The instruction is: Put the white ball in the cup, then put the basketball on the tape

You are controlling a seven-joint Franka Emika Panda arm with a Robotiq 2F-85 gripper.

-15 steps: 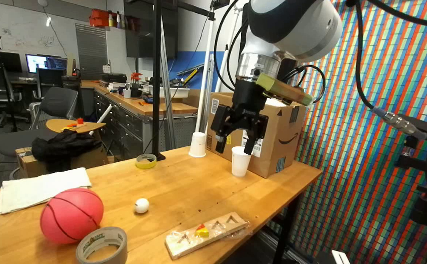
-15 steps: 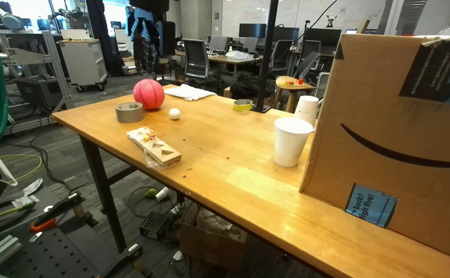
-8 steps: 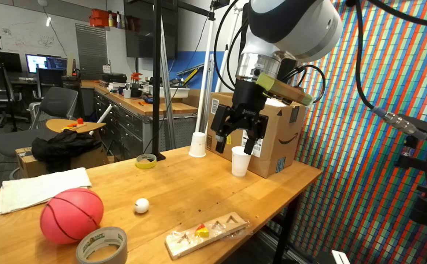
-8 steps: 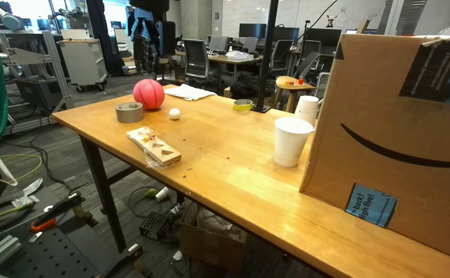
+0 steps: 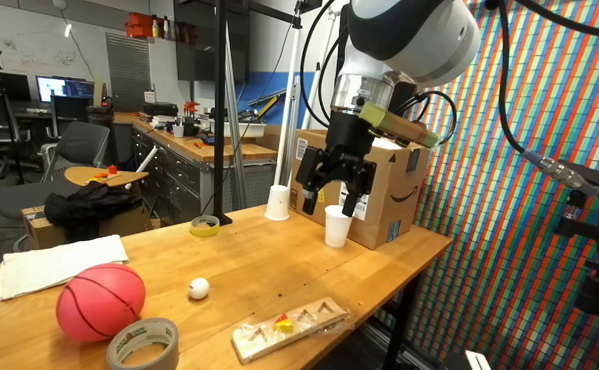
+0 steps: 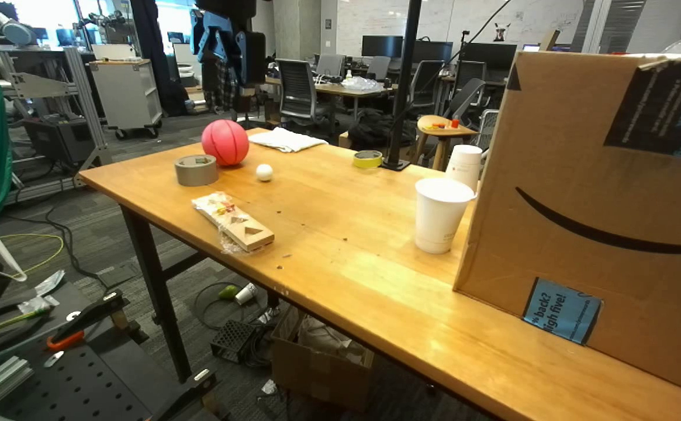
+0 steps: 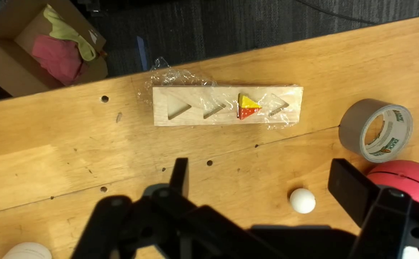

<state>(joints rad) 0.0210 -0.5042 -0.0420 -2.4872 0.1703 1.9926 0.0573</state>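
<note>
The white ball [image 5: 199, 288] rests on the table, also in the other views [image 6: 264, 172] [image 7: 303, 200]. The cup [image 5: 337, 228] stands upright beside the cardboard box, seen in both exterior views [image 6: 439, 216]. The pink basketball [image 5: 101, 302] sits against or very near the grey tape roll [image 5: 171, 352]; the basketball [image 7: 416, 178] and tape [image 7: 351, 126] also show in the wrist view. My gripper [image 5: 329, 206] is open and empty, high above the table. In the wrist view the ball appears between the fingers [image 7: 258, 167], nearer the right one, but well below them.
A wooden puzzle board [image 5: 289, 329] in clear wrap lies near the table edge. An upside-down white cup [image 5: 277, 203] and a large cardboard box [image 6: 580, 187] stand at one end. A yellow tape roll [image 5: 204, 226], black post [image 5: 219, 128] and white cloth [image 5: 62, 262] line the far side.
</note>
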